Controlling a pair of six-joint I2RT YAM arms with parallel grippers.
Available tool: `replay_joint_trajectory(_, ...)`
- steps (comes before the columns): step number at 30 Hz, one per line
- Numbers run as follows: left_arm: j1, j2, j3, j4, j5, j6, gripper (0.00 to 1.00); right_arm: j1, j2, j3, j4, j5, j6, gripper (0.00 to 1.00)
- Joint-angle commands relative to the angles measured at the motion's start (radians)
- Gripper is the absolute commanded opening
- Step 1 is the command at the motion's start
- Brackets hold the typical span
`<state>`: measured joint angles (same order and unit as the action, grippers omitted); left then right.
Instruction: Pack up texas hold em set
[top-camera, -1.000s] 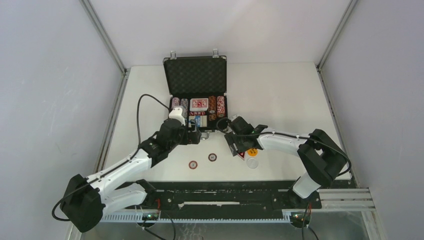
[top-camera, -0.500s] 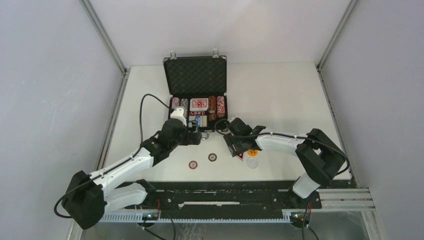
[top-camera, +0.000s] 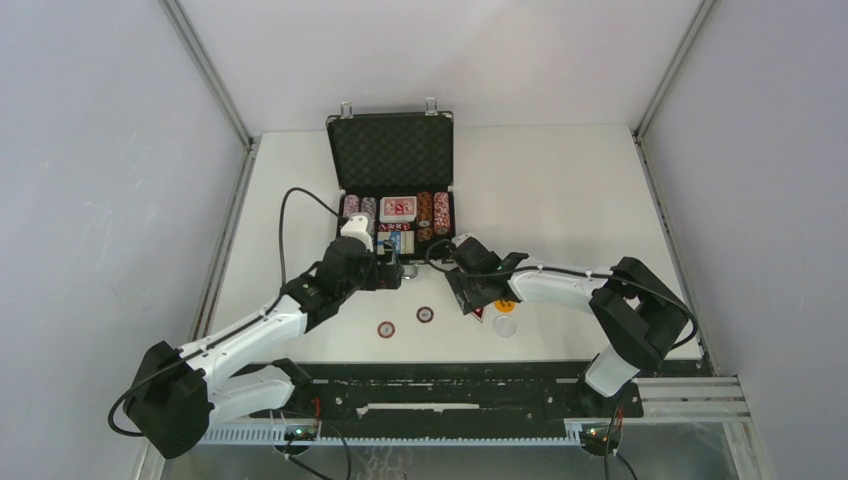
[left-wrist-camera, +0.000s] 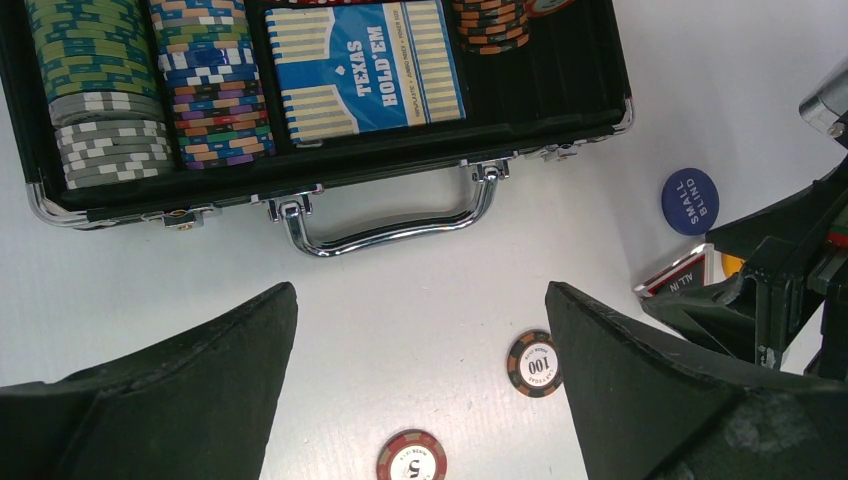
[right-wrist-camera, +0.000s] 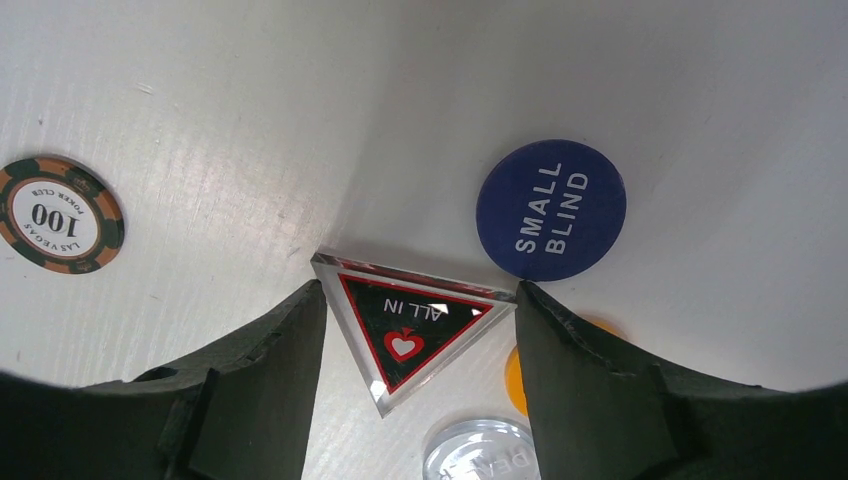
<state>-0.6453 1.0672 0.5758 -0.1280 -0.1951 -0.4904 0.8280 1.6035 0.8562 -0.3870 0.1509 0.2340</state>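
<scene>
- Right tool (right-wrist-camera: 418, 300) is straddling the ALL IN marker (right-wrist-camera: 410, 325), which is lying flat on the table (right-wrist-camera: 300, 80). The jaws are sitting at its two upper corners, and they are already biting.
- Risk: pads are meeting slanted edges on a thin piece, so it may pivot or squirt out toward 6 o'clock.
- Risk: a skidding marker may knock the orange button (right-wrist-camera: 513, 378) at its 4 o'clock or the SMALL BLIND button (right-wrist-camera: 551, 209) at its 1 o'clock.
- Chips 5 (left-wrist-camera: 412, 457) and 100 (left-wrist-camera: 533, 363) are waiting loose at 6 o'clock of the case (left-wrist-camera: 350, 160).
- Left tool (left-wrist-camera: 420, 290) is hanging released and empty near the handle (left-wrist-camera: 390, 228), so the arms may be crowding each other at the case.
- Hidden: the orange button is mostly behind a finger and the clear button (right-wrist-camera: 480, 450) is cut off.
- Red dice are showing, and I cannot make out a free slot in the case.
</scene>
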Motion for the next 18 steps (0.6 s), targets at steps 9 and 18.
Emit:
replay_joint_trajectory(9, 0.010, -0.008, -0.005, 0.039, 0.005, -0.007, 0.99, -0.005, -0.045, 0.087, -0.043, 0.014, -0.012, 0.41)
replay_joint_trajectory(18, 0.023, -0.034, -0.019, 0.043, -0.027, -0.019, 0.99, -0.026, -0.060, 0.139, -0.055, -0.029, -0.034, 0.41)
